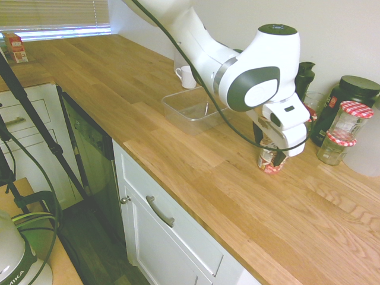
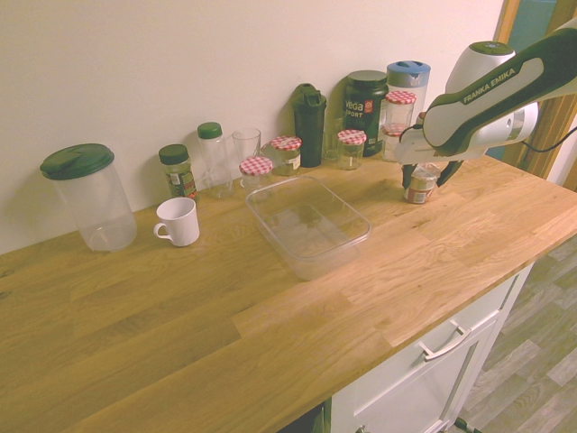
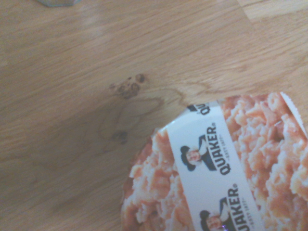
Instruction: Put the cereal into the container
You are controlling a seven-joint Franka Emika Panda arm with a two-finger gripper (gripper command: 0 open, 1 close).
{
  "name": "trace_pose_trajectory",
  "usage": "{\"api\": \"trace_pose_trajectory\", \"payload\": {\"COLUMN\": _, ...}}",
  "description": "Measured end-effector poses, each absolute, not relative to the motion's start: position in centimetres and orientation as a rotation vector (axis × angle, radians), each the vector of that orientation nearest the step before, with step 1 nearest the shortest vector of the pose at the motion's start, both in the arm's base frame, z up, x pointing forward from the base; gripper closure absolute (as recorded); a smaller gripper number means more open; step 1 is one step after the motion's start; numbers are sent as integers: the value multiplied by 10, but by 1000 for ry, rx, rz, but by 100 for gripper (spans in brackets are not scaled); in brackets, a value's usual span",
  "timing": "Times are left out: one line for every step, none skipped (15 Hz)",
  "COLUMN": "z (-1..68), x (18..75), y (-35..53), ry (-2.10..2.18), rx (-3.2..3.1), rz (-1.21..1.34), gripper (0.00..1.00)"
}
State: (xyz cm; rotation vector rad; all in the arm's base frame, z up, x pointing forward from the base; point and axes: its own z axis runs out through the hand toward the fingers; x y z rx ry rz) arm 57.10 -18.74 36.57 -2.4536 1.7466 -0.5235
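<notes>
The little red and white cereal cup [image 1: 271,161] with a flat foil lid stands upright on the wooden counter [image 1: 196,160], well apart from the clear plastic tub [image 1: 191,110] it has to go into. The tub is shallow, with round corners, and sits with its open side up, ready to take the cup. The lid [image 3: 216,168] says QUAKER and shows a small man in a dark hat.

The white robot gripper [image 1: 271,153] hangs right over the cup and points down. Its fingers are spread wide, one on each side of the cup, not squeezing it. It looks lined up to grab.

Behind the cup stand glass jars with red checked lids [image 1: 355,110]. A dark tub [image 2: 365,110] by the wall says "vega SPORT". The arm [image 2: 491,86] says FRANKA EMIKA.
</notes>
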Motion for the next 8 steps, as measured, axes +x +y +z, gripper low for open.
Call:
{"api": "trace_pose_trajectory", "payload": {"z": 363, "x": 575, "y": -188, "ry": 1746, "rx": -2458, "rz": -524, "gripper": 0}}
{"api": "trace_pose_trajectory", "payload": {"z": 362, "x": 578, "y": -187, "ry": 1738, "rx": -2472, "rz": -533, "gripper": 0}}
{"api": "trace_pose_trajectory", "payload": {"z": 362, "x": 580, "y": -186, "ry": 1729, "rx": -2485, "rz": -552, "gripper": 100}}
{"api": "trace_pose_trajectory", "payload": {"z": 362, "x": 581, "y": -186, "ry": 1719, "rx": -2500, "rz": -577, "gripper": 100}}
{"api": "trace_pose_trajectory", "payload": {"z": 362, "x": 583, "y": -185, "ry": 1713, "rx": -2508, "rz": -602, "gripper": 100}}
{"api": "trace_pose_trajectory", "payload": {"z": 363, "x": 584, "y": -185, "ry": 1707, "rx": -2517, "rz": -625, "gripper": 100}}
{"api": "trace_pose_trajectory", "payload": {"z": 363, "x": 584, "y": -183, "ry": 1707, "rx": -2522, "rz": -637, "gripper": 100}}
{"api": "trace_pose_trajectory", "payload": {"z": 363, "x": 585, "y": -183, "ry": 1710, "rx": -2525, "rz": -642, "gripper": 100}}
